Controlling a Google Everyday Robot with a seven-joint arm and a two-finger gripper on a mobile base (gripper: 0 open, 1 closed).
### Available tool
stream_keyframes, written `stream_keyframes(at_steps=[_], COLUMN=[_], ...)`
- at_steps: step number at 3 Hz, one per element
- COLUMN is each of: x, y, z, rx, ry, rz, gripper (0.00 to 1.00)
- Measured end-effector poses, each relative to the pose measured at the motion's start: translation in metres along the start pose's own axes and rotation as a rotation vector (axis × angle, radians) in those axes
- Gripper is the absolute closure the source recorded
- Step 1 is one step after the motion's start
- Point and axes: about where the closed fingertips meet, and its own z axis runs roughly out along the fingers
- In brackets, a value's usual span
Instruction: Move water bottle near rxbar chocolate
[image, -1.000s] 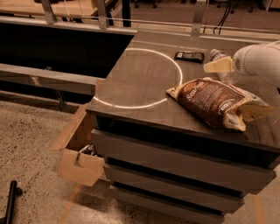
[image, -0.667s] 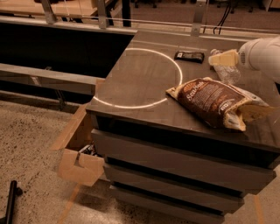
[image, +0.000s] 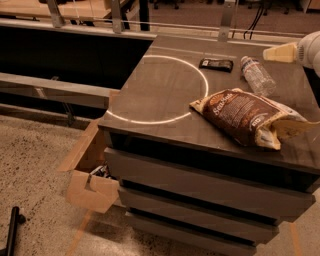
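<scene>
The water bottle (image: 257, 75) lies on its side on the dark table top, white cap toward the back, at the right rear. The rxbar chocolate (image: 216, 64), a small flat black bar, lies just left of the bottle with a small gap between them. My gripper (image: 281, 52) shows as a cream tip on the white arm at the right edge. It hangs above and to the right of the bottle and does not touch it.
A big brown-and-cream snack bag (image: 250, 117) lies in front of the bottle. A white ring (image: 150, 120) is marked on the table (image: 150, 90). A rail (image: 115, 30) runs along the back. An open cardboard box (image: 90, 185) stands on the floor at the left.
My gripper has moved up and to the right, away from the spot beside the bar. The water bottle, hidden behind it before, now lies in plain sight on the table.
</scene>
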Motion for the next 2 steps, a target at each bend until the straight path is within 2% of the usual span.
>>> stream_keyframes(at_steps=[1,2], x=[-0.0105,-0.0105], y=[-0.0388,-0.0387], z=[-0.0014,-0.0014], rx=[0.112,0.112], ry=[-0.014,-0.014], rz=[0.002,0.002], gripper=[0.0,0.0])
